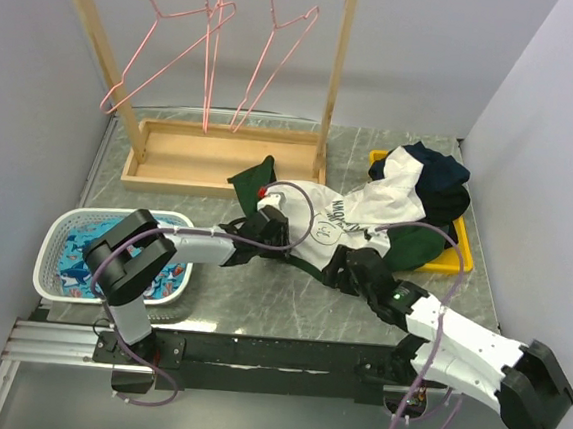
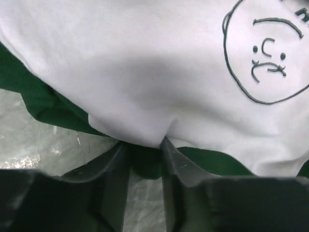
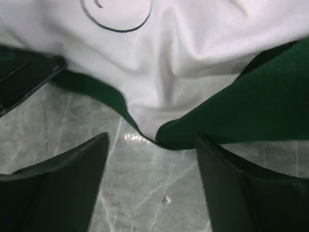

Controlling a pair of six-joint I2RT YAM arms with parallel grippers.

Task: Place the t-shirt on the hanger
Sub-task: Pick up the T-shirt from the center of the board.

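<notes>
Three pink hangers (image 1: 129, 58) (image 1: 209, 67) (image 1: 257, 74) (sharing one wooden rack (image 1: 336, 78)), one t-shirt (image 1: 342, 214), one basket (image 1: 50, 254), one yellow tray (image 1: 461, 252), two robot arms (image 1: 193, 247) (image 1: 466, 346).

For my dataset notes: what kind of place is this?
Probably a robotics lab test cell: plain pale partition walls, a wooden rack with pink wire hangers, and a t-shirt on a marble-pattern table.

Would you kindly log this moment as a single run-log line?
left pincer: closing on t-shirt hem | right pincer: open, at t-shirt edge | t-shirt: on table, not hung
</notes>
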